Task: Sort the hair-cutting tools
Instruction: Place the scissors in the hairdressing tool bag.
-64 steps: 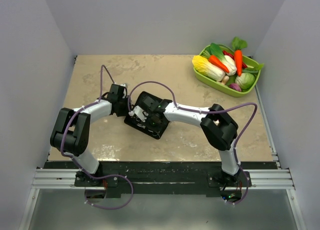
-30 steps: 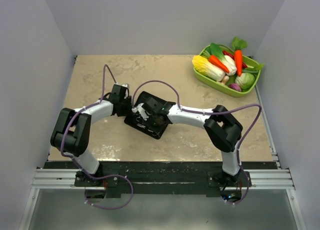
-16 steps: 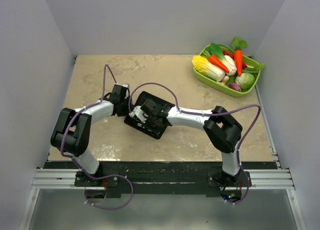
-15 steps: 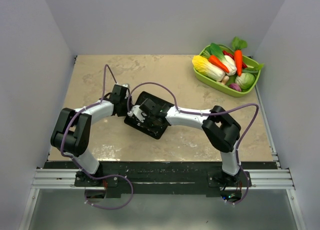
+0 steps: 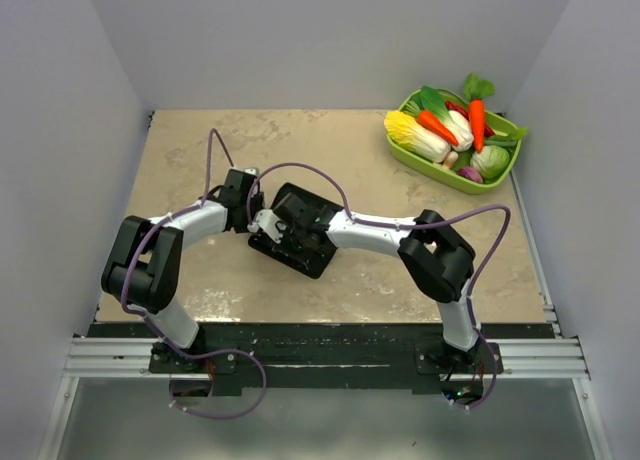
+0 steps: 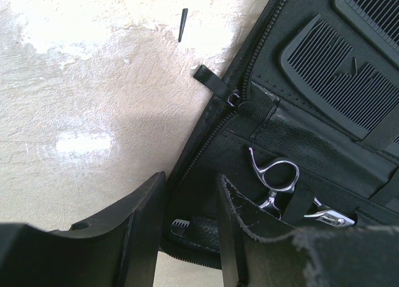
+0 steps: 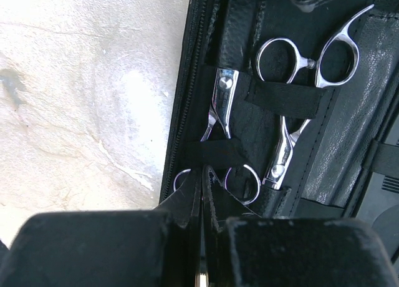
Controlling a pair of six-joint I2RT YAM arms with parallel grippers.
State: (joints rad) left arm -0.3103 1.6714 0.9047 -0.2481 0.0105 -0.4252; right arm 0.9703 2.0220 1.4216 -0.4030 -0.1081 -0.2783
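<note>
Right gripper (image 7: 201, 181), seen by its wrist camera: the two black fingers are pressed almost together, only a thin slit between them. Their tips meet between the two ring handles of the near scissors (image 7: 221, 106), just under a black elastic strap. I cannot tell whether they pinch the handle or the strap.

The near scissors lie along the zippered edge of the open black case (image 7: 349, 143), blades pointing away from the gripper. Just beside them, under straps of their own, lie the second scissors (image 7: 282, 146), turned the other way with their rings at the far end.

Left gripper (image 6: 190, 199), seen by its wrist camera: the fingers stand apart and straddle the zippered rim of the case near a corner. I cannot tell whether they press on it. Further in, a ribbed black comb (image 6: 340, 81) sits flat in the case, and a second comb (image 6: 374, 6) lies beside it at the frame's corner. A zipper pull (image 6: 209, 78) sticks out onto the beige table (image 5: 350, 150), with a small black sliver (image 6: 182, 25) lying apart from it.

From above, both arms reach to the case at the table's middle. A green tray (image 5: 440, 170) of toy vegetables sits at the far right corner, well apart.
</note>
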